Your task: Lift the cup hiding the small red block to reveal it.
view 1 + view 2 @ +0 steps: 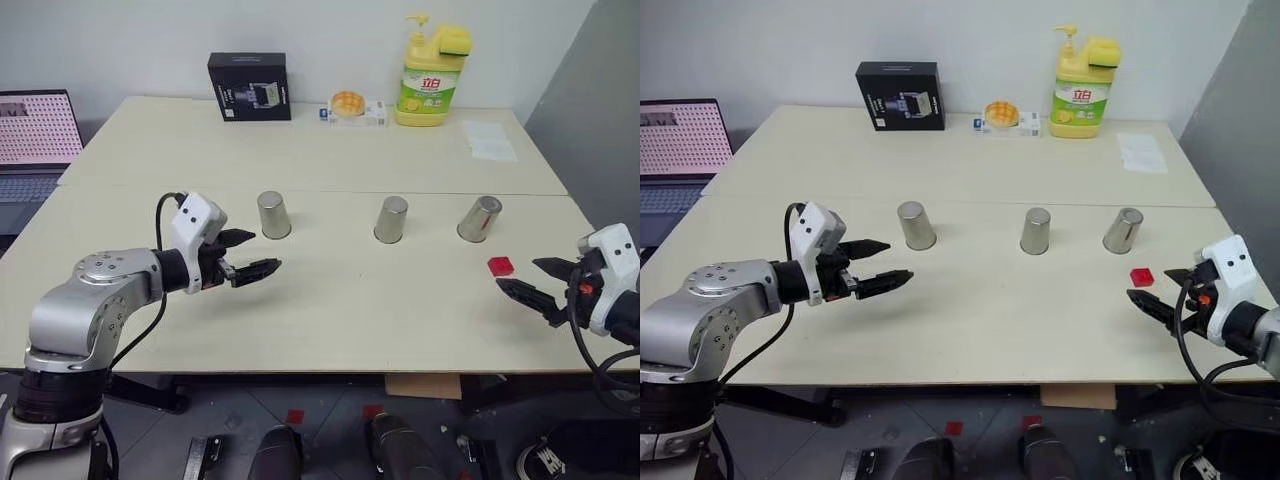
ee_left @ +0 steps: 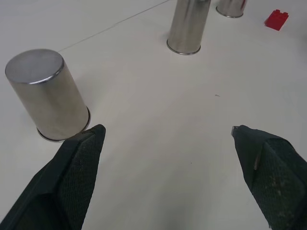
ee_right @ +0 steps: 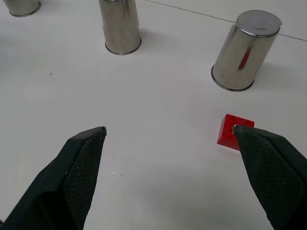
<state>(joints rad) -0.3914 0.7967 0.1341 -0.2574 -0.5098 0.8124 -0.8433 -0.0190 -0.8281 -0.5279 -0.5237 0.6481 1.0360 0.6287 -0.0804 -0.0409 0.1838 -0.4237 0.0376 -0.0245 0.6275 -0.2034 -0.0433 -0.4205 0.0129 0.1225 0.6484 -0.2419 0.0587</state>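
Beside the rightmost cup (image 1: 479, 219) lies the small red block (image 1: 501, 266), uncovered.

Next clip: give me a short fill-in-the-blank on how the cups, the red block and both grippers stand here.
1. ___ metal cups stand upside down in a row on the table.
2. The small red block lies uncovered, nearest the cup on the robot's ___.
3. The right gripper has its fingers ___.
4. The left gripper holds ___.

Missing words: three; right; open; nothing
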